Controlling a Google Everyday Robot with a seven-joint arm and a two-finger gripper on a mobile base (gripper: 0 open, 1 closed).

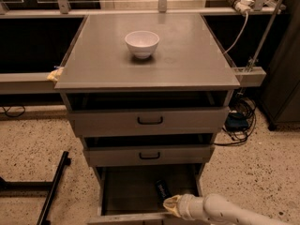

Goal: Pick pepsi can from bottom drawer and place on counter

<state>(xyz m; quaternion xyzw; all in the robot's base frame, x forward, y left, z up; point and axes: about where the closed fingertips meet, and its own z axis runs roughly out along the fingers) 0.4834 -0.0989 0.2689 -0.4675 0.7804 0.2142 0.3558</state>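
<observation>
Entry, left to right. A black bar (pixel 52 186) lies on the speckled floor, clear of the work. The table (pixel 197 64), a flat grey-brown top, has a yellowish scrap (pixel 55 74) at its left front corner and carries a white bowl (pixel 142 43) toward the back. The front half is where I would set the load down. Below it are two shallow drawers, upper (pixel 108 122) and middle (pixel 112 156), each slightly out with a black handle. The bottom drawer (pixel 126 191) is pulled open, its floor in shadow. The pepsi can (pixel 162 190) lies on its side, right of centre in that drawer and not yet lifted. The tool (pixel 171 204) has a pale yellowish tip on a white arm coming in from the lower right. It sits at the drawer's front edge, just beside the near end of the can. It is shut, I cannot tell whether it touches the can, and nothing shows it holding anything. I judge the step in hand to be the reach, with the grasp still to make. The next move calls for lining up across the can's body, closing on it, then lifting clear of the middle drawer's front. Cables (pixel 236 123) lie on the floor at right. No lettering on the can or anywhere else is legible to me.
</observation>
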